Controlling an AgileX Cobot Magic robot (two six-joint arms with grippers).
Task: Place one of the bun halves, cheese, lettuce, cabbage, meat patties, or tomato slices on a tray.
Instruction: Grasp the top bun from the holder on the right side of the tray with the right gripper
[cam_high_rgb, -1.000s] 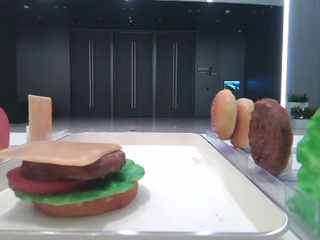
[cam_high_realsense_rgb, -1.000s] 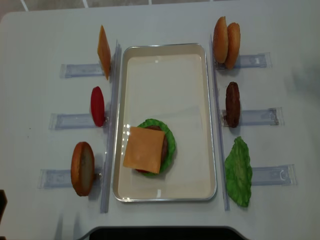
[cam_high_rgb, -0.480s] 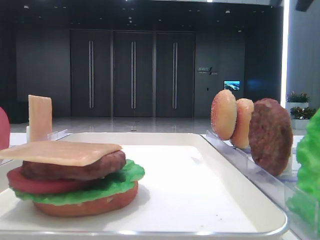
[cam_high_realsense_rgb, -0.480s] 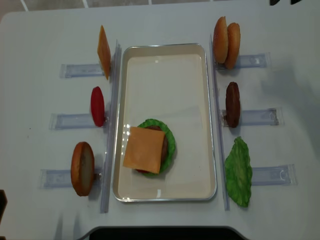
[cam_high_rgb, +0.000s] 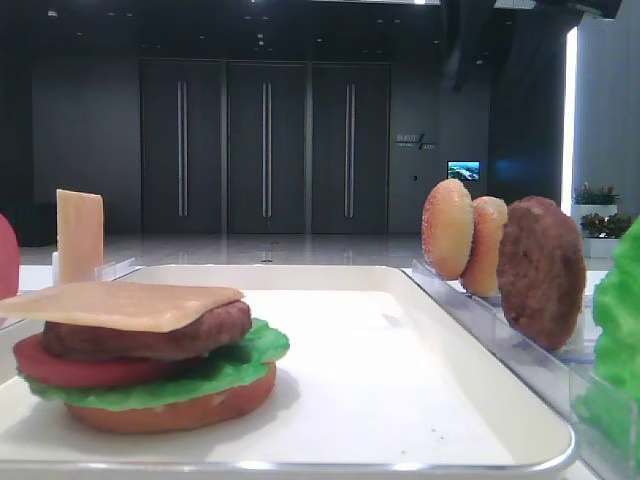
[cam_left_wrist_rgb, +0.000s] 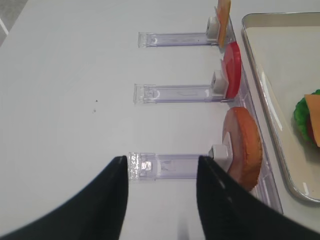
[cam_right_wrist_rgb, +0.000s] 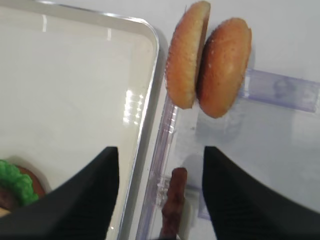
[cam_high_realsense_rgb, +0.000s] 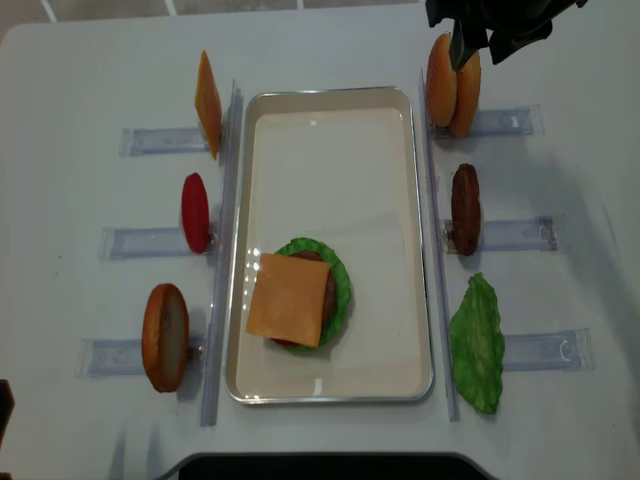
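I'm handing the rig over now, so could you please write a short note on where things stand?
Right gripper: jaws open, empty, above the two bun halves standing in their holder right of the tray.
Left gripper: jaws open, empty, beside the left holders.
Done: on the tray, a stack of bottom bun, lettuce, tomato, patty, with cheese on top.
Left: grasp a bun top and set it on the stack.

Looks like a demo/lab setup in a big commercial lobby, not a kitchen. Behind the white tray (cam_high_rgb: 420, 290): dark wall w/ three tall panelled doors (cam_high_rgb: 265, 148), polished floor, small lit screen (cam_high_rgb: 463, 170), planter (cam_high_rgb: 594, 196) far right. Fake burger parts stand in clear acrylic holders (cam_high_realsense_rgb: 500, 122) either side of tray, on a plain white table (cam_high_realsense_rgb: 90, 70).
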